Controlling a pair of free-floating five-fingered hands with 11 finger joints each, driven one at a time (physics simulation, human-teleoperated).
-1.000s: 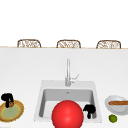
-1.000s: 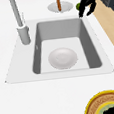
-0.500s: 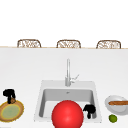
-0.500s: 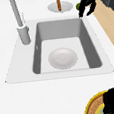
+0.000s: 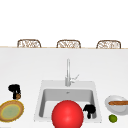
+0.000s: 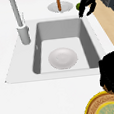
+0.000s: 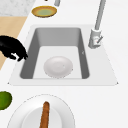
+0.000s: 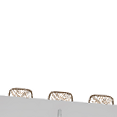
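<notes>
My left hand (image 5: 14, 89) hovers over the counter left of the sink, just above a yellow-rimmed green plate (image 5: 11, 110). A small brown thing (image 5: 18, 96) sits at its downward-curled fingertips. In the left side view this hand (image 6: 112, 74) looms right over the plate (image 6: 106, 107). My right hand (image 5: 89, 109) hangs at the sink's front right corner with its fingers loosely drooping and nothing in them; the same hand (image 7: 13, 48) (image 6: 87, 4) floats over the sink's rim. A white bowl (image 6: 62, 58) (image 7: 58, 66) lies in the basin.
The grey sink (image 5: 45, 86) has a tall faucet (image 5: 68, 72) at its back. A big red ball (image 5: 67, 115) shows at the sink's front. On the right stand a white dish with a brown stick (image 5: 117, 103) (image 7: 45, 115) and a lime (image 5: 113, 118) (image 7: 3, 100).
My left hand has moved up and a little right, away from the plate and toward the sink, and now stands larger in the left side view. The right hand has stayed put.
</notes>
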